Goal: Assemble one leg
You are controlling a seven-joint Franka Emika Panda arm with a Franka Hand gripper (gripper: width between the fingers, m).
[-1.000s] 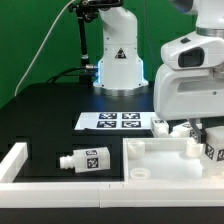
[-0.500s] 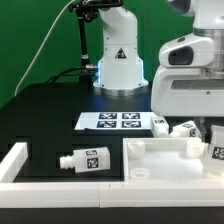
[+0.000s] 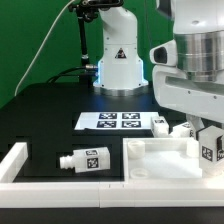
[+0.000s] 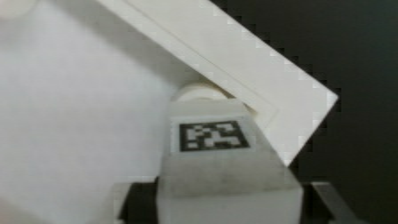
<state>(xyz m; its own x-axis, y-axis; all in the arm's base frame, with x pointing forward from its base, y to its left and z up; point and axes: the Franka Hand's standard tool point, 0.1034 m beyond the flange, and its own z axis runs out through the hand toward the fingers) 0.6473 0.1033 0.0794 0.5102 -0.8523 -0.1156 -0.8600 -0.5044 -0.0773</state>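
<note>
- My gripper (image 4: 217,205) was closed on the leg (image 4: 217,140). Its two dark fingers (image 4: 134,203) pressed the blocky body from either side. The tag faced the wrist camera and the narrower round end pointed away from my palm.
- I judge I held it by the flat sides because they gave the pads a firm seat. That grip also left the round end free to go into a socket.
- In the wrist view the round end lay at an inner corner of the tabletop (image 4: 80,110), just inside the raised rim.
- In the exterior view the leg (image 3: 211,150) stood under my wrist, in the corner of the tabletop (image 3: 160,160) at the exterior view's right. The tabletop itself lay flat on the counter (image 3: 50,110).
- A loose leg (image 3: 86,160) lay on its side on the counter, on the exterior view's left of the tabletop and well apart from my work.
- More spare legs (image 3: 160,125) lay behind the tabletop, near the marker board (image 3: 115,121).
- By my reckoning the step in hand was seating this leg in the corner socket. The next move was to let go and turn back for a new grip, since my wrist could turn the leg only so far in one grip.
</note>
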